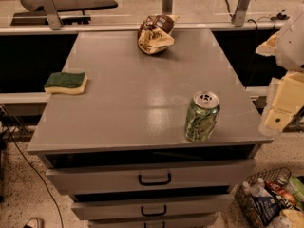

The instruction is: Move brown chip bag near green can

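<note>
Counter carries three items; brown chip bag lies at 12 o'clock, close to the far edge, crumpled, its long axis apparently running from 1 o'clock to 7 o'clock; green can stands upright at 5 o'clock, near the front right corner, well apart from the bag; sponge rests at 9 o'clock on the left edge, not concerned; gripper hangs off the counter's right side at 3 o'clock, holding nothing visible; it is wide open; from the gripper the bag lies toward 10 o'clock, across the counter, the can much nearer at 8 o'clock; judgement: transfer not begun, reach to the bag comes first, passing clear of the can
</note>
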Robot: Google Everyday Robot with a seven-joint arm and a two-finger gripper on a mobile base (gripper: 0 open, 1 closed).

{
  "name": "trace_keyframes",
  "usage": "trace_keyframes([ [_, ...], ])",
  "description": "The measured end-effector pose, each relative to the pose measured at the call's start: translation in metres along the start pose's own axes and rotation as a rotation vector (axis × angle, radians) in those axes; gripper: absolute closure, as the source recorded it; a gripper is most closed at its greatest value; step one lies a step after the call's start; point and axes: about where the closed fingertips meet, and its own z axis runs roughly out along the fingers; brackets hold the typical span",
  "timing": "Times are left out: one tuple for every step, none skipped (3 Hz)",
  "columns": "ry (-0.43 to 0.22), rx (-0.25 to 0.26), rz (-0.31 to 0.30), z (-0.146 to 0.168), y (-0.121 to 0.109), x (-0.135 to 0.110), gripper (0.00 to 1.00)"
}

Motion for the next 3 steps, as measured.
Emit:
trace_keyframes([
  [0.000,0.000,0.000,0.000,0.000,0.000,0.00],
  [-0.046,0.002,0.004,0.019,-0.036,-0.017,0.00],
  [-0.052,0.045,-0.052,0.030,-0.087,-0.033,0.00],
])
